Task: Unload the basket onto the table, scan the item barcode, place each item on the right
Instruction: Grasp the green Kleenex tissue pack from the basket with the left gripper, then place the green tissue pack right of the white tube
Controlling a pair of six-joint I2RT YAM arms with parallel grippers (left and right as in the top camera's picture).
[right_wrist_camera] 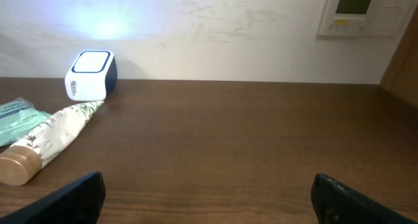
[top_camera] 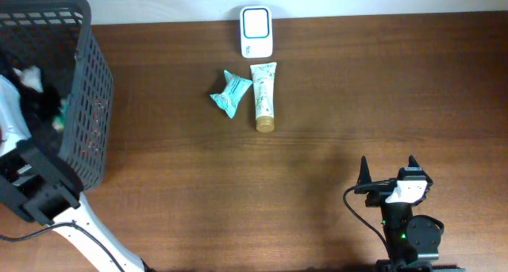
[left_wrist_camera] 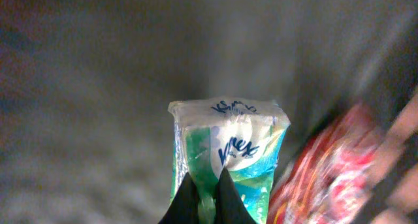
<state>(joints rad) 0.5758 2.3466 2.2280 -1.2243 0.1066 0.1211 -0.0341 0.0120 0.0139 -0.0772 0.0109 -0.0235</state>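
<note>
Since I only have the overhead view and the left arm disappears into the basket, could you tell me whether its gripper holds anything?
Observer: Yes, the left gripper is shut on a Kleenex tissue pack, pinching its near edge.
Operator: Thank you; is anything crowding it?
Observer: A blurred red packet lies just to the right of it in the left wrist view.
Operator: Does a barcode show?
Observer: No, only the brand name shows on the facing side.
</note>
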